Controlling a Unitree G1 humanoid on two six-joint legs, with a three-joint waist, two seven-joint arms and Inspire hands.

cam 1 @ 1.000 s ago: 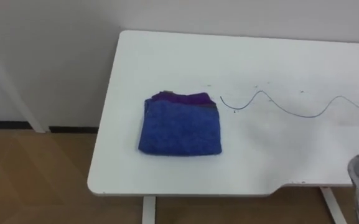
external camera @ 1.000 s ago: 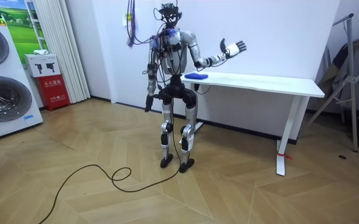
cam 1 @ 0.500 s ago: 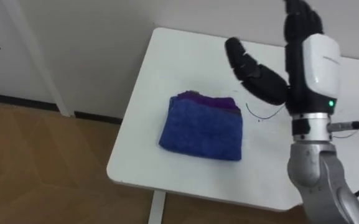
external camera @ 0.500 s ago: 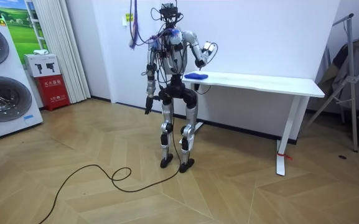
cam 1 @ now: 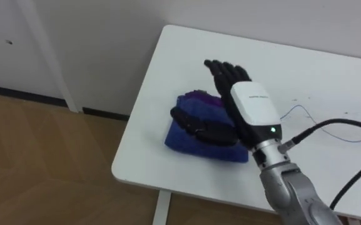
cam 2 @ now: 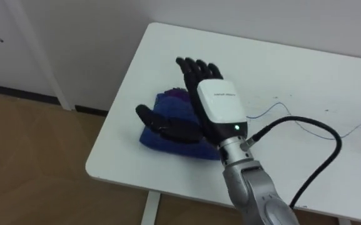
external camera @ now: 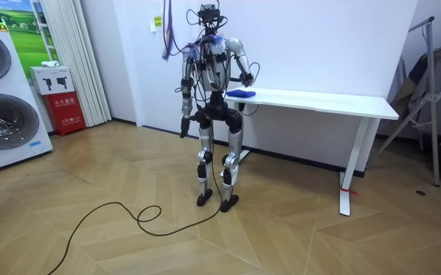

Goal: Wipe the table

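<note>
1. My right hand (cam 1: 250, 107) is over the folded blue cloth (cam 1: 199, 145), fingers straight and spread, thumb out wide, gripping nothing.
2. The cloth lies at the left end of the white table (cam 1: 305, 62), near its front edge.
3. My left hand (external camera: 183, 131) hangs at my side.

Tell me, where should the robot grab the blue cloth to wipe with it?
Probably from straight above, on its broad top face. The blue cloth lies folded flat like a thick pad near the left end of the table, with no loose corner sticking up. The right hand is over it, open; fingers could curl over the far purple edge, thumb at the near one.
</note>
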